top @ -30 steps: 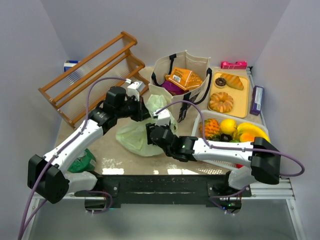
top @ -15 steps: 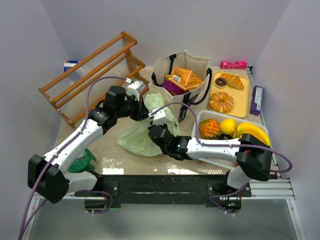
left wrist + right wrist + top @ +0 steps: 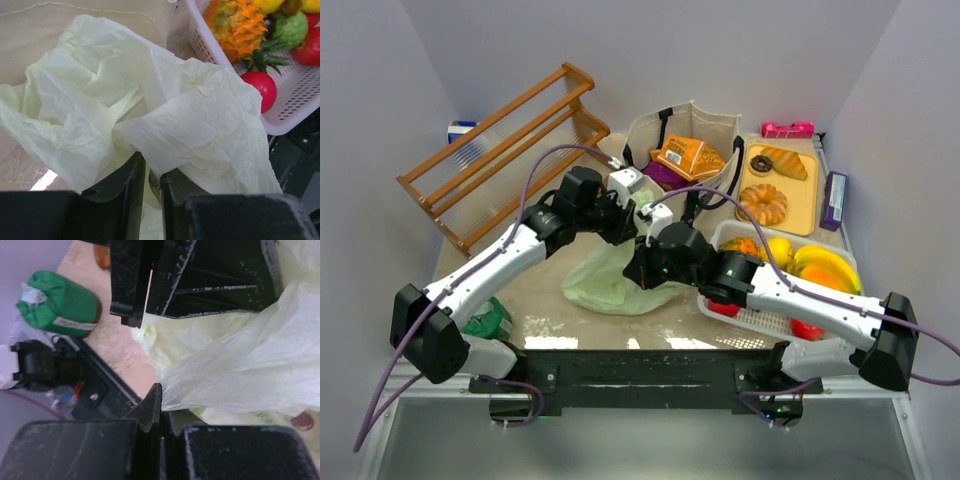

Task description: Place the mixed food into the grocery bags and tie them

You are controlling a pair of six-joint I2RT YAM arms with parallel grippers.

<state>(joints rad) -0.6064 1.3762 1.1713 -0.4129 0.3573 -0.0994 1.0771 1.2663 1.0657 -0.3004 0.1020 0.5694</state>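
Right gripper [image 3: 161, 407] clamped on green bag [image 3: 240, 370] film. Left gripper [image 3: 152, 195]: jaws slightly apart, film between them. Can't tell if it grips.

Walls [image 3: 650, 50]: plain pale lilac-grey on the left, far and right sides; no windows in view
Table [image 3: 535, 300]: beige, mottled top; black rail [image 3: 640, 365] along its near edge
Furniture: slatted wooden rack [image 3: 500, 150] at far left; it seems to lie tilted
Light: even and soft; bright glare patches [image 3: 545, 342] on the near tabletop
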